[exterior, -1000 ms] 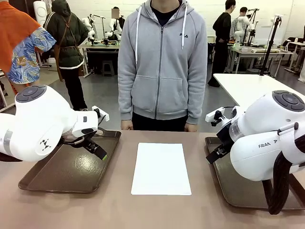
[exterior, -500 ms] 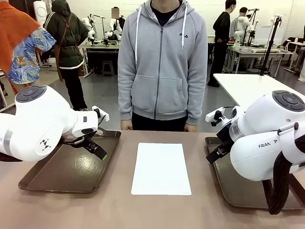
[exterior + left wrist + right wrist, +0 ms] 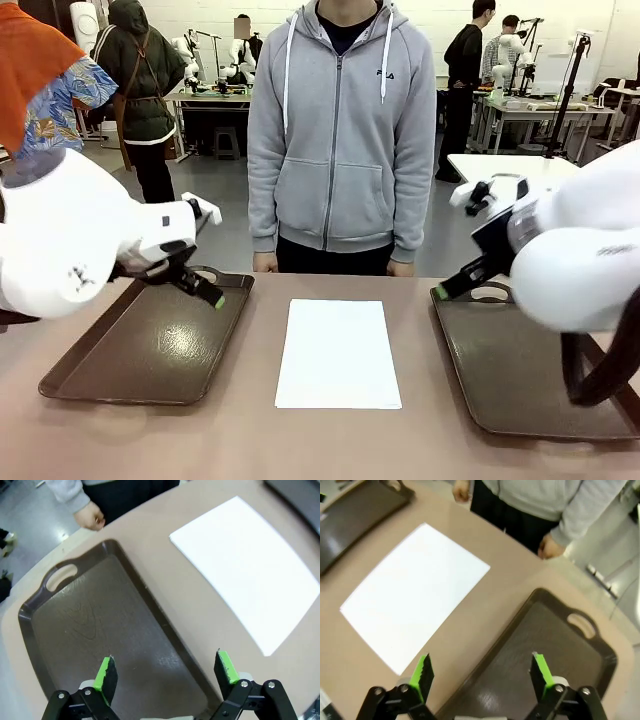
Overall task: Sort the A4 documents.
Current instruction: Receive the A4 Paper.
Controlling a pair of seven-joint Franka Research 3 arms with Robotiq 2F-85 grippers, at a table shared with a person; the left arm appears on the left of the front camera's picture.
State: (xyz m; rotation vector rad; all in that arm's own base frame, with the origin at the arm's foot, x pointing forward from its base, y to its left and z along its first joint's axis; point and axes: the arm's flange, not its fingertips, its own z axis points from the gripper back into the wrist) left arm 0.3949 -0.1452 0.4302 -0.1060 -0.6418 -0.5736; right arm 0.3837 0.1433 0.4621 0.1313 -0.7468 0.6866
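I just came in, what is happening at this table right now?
Nothing is being handled now. The A4 documents lie flat on the table, between the left tray and the right tray, both dark brown. The left gripper hovers open over the left tray's inner edge, the right gripper likewise over the right tray's. A person stands at the far side, not touching the paper.

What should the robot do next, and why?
Probably swing the left pincer over to the white paper. It and the right pincer are open and empty, and the paper lies on the table between the left tray and the right tray.
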